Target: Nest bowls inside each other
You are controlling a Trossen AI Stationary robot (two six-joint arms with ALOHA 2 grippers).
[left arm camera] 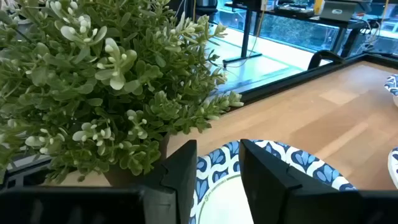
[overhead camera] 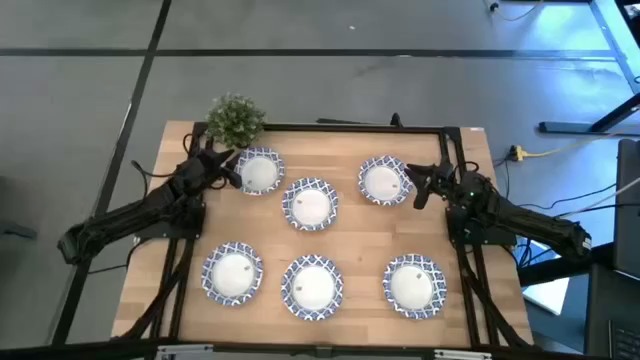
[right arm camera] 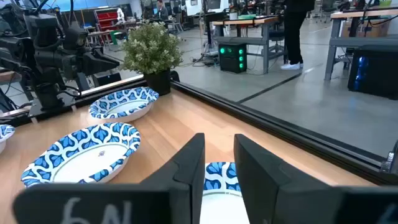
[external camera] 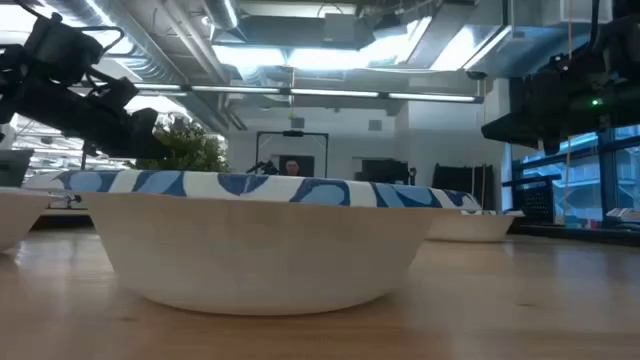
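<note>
Six blue-and-white rimmed bowls sit on their bases on the wooden table, in two rows of three. My left gripper [overhead camera: 232,173] is open at the left rim of the far-left bowl [overhead camera: 259,170]. In the left wrist view that bowl's rim [left arm camera: 219,163] shows between the two fingers. My right gripper [overhead camera: 416,186] is open at the right rim of the far-right bowl [overhead camera: 384,181]. In the right wrist view its rim [right arm camera: 219,175] shows between the fingers. The far-middle bowl [overhead camera: 310,203] and the three near bowls [overhead camera: 233,273] [overhead camera: 312,285] [overhead camera: 414,285] stand apart.
A small green potted plant [overhead camera: 236,120] stands at the table's far left corner, right beside my left gripper and the far-left bowl; it fills much of the left wrist view [left arm camera: 106,81]. A black frame [overhead camera: 330,127] runs along the table's far edge. The near-middle bowl [external camera: 250,240] fills the low view.
</note>
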